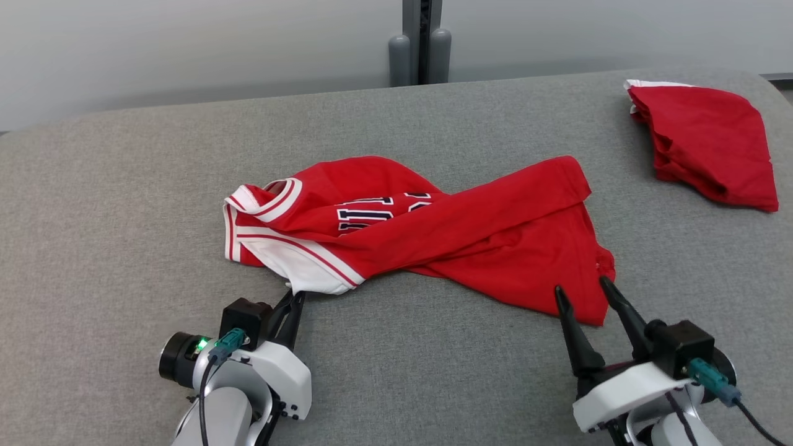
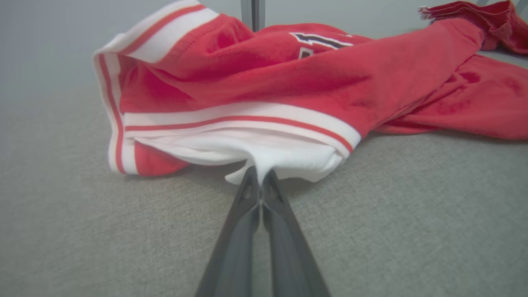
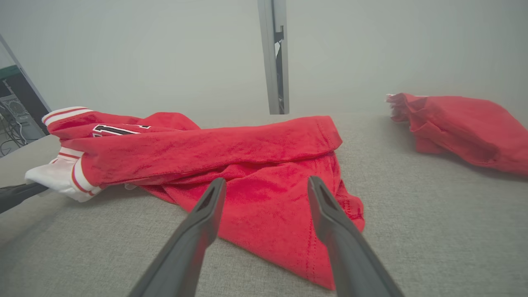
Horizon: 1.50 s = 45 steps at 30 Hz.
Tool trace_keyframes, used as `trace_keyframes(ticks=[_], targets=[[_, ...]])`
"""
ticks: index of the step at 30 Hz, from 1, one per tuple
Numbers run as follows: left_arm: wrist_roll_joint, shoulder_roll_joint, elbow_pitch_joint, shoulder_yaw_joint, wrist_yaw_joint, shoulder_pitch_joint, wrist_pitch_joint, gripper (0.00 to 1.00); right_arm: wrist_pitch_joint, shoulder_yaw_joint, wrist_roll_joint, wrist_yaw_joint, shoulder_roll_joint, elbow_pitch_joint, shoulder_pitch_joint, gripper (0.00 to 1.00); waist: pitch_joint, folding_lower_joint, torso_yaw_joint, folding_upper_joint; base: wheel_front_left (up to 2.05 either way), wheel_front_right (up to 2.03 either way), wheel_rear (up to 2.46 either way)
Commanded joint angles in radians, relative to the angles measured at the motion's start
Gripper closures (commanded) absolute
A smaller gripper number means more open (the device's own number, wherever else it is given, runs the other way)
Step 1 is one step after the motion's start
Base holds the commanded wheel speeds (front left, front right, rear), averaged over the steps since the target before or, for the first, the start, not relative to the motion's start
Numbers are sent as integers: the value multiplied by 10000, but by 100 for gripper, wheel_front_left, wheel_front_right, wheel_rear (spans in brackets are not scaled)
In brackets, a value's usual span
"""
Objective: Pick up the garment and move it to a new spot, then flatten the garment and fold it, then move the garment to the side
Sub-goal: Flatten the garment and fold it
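Garment (image 1: 433,229) is pinched at its white edge by the left gripper (image 1: 296,298); the right gripper (image 1: 582,285) is held spread beside it; lifting and folding are left.

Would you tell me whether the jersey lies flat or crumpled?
Crumpled: the jersey lies twisted, a red layer draped across its lettering, its white trim pinched by the left gripper.

Grey fabric surface (image 1: 396,371), pale wall (image 1: 186,49) behind.
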Motion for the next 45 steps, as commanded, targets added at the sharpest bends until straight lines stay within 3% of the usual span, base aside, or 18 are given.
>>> trace_keyframes(ticks=[1, 8, 15, 26, 27, 28, 30, 32, 38, 45], targets=[[105, 123, -143, 60, -13, 154, -15, 100, -51, 40, 95, 0, -53, 118, -209, 0, 37, 0, 39, 0, 0, 0, 0], [362, 298, -1878, 506, 190, 821, -17, 100, -51, -324, 905, 0, -513, 2257, -2126, 0, 322, 0, 456, 0, 0, 0, 0], [625, 282, -2858, 759, 94, 939, -15, 100, -52, 202, 1573, 0, -895, 4783, -3963, 0, 709, 0, 959, 0, 0, 0, 0], [848, 270, -3068, 951, -10, 689, -15, 100, -52, 1171, 2093, 0, -962, 6294, -5101, 1, 1159, 0, 1107, 0, 0, 0, 0], [870, 274, -3069, 969, -14, 666, -15, 100, -52, 1245, 2124, 0, -975, 6397, -5171, 16, 1182, 0, 1115, 0, 0, 0, 0], [880, 272, -3061, 982, -27, 648, -15, 100, -52, 1343, 2174, 0, -980, 6487, -5233, 47, 1198, 0, 1124, 0, 0, 0, 0], [885, 270, -3058, 1015, -55, 637, -15, 100, -51, 1474, 2281, 0, -999, 6588, -5366, 67, 1228, 0, 1135, 0, 0, 0, 0], [911, 265, -3053, 1048, -66, 630, -15, 100, -51, 1642, 2349, 0, -1025, 6681, -5418, 100, 1233, 0, 1134, 0, 0, 0, 0], [967, 256, -3259, 1136, -86, 605, -15, 100, -52, 2036, 2360, 0, -1218, 6539, -5523, 100, 1124, 0, 1110, 0, 0, 0, 0], [757, 407, -4650, 1533, -178, 864, -15, 100, -52, 1858, 3027, 0, -1558, 4766, -4987, 100, 636, 0, 947, 0, 0, 0, 0]])
